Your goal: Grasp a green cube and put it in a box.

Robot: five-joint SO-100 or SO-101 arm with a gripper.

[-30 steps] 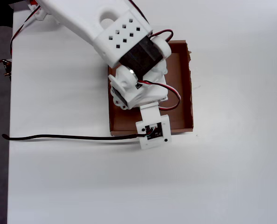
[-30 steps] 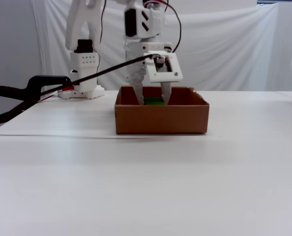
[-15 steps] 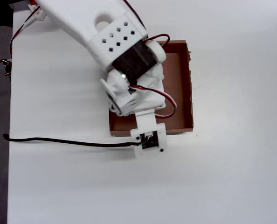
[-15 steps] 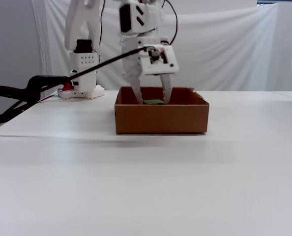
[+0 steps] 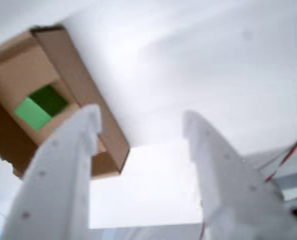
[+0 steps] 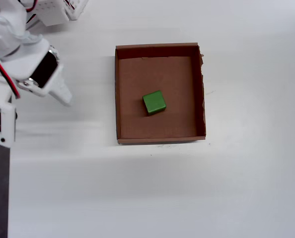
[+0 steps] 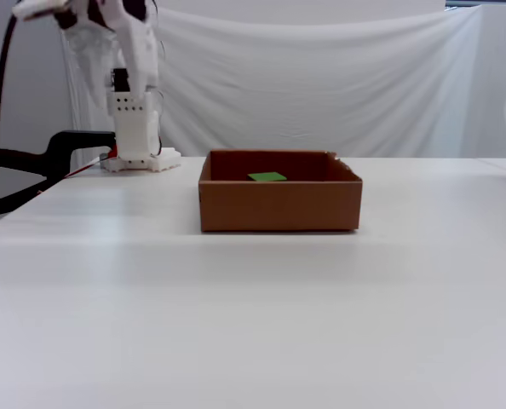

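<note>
The green cube (image 6: 154, 102) sits on the floor of the box (image 6: 202, 99), a little below and left of the tray's middle in the overhead view, clear of all four walls and turned slightly askew to them. The box is a shallow brown cardboard tray on the white table (image 6: 247, 188), its right-hand wall ragged along the top near the 2 o'clock corner. In the fixed view only the cube's top face (image 7: 267, 177) shows above the near wall of the box (image 7: 278, 207). The arm stands well away from the box, at about 9 o'clock from it in the overhead view, with the gripper (image 6: 63, 94) over bare table near the left edge. In the wrist view the two white fingers (image 5: 63, 165) are spread wide apart with nothing between them; the gripper (image 5: 141, 117) points at empty tabletop, and the box (image 5: 96, 110) lies at about 10 o'clock with the cube (image 5: 41, 106) visible inside it. In the fixed view the arm's base (image 7: 136, 128) stands at about 10 o'clock from the box, in front of a white cloth backdrop (image 7: 338, 85).
</note>
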